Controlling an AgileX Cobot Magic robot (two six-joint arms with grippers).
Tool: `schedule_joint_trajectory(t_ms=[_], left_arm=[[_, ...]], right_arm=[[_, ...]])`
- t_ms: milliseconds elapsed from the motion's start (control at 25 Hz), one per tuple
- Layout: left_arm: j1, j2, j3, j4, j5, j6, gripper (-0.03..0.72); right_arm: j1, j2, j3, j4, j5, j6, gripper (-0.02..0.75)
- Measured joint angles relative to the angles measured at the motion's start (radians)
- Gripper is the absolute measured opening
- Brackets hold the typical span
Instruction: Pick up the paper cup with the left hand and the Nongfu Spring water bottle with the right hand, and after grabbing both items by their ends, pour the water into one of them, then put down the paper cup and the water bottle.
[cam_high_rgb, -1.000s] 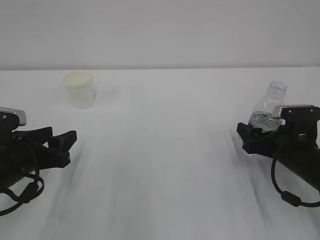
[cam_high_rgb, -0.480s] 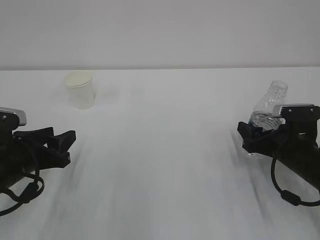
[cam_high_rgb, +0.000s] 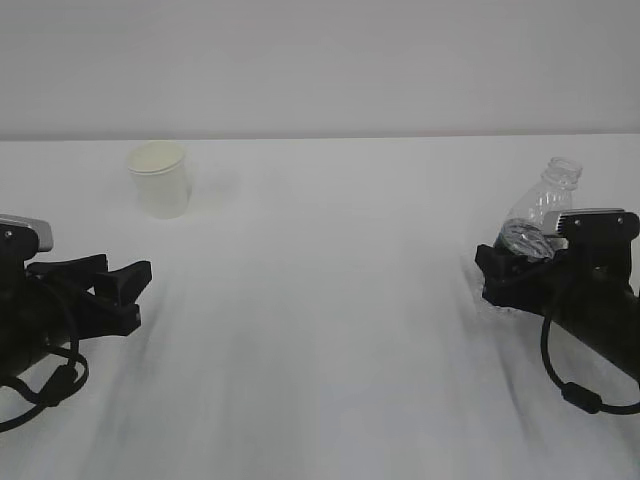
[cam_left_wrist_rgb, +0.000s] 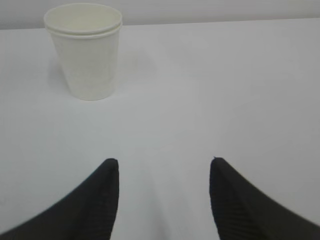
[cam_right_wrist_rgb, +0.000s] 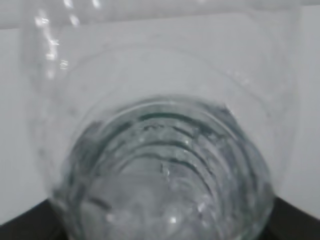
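Bottle (cam_high_rgb: 543, 207) is being clamped, tilted, by the right tool (cam_high_rgb: 510, 268); paper cup (cam_high_rgb: 160, 178) is awaiting the left tool (cam_high_rgb: 128, 290), spread apart, well short.

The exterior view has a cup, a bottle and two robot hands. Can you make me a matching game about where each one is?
Things:
1. paper cup
2. water bottle
3. left hand
4. right hand

Places or states:
A. leaning over, on the right side
B. standing upright, far left of the table
C. fingers apart with nothing between them
D. right up against the bottle

Pairs: 1-B, 2-A, 3-C, 4-D
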Motion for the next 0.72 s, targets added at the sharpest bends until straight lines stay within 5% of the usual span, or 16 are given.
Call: schedule_joint_trajectory(t_ms=[720], left_arm=[[0.0,0.0,0.0,0.008,0.0,0.0,0.41]], right_arm=[[0.0,0.0,0.012,-0.023,-0.002,-0.181,0.427]])
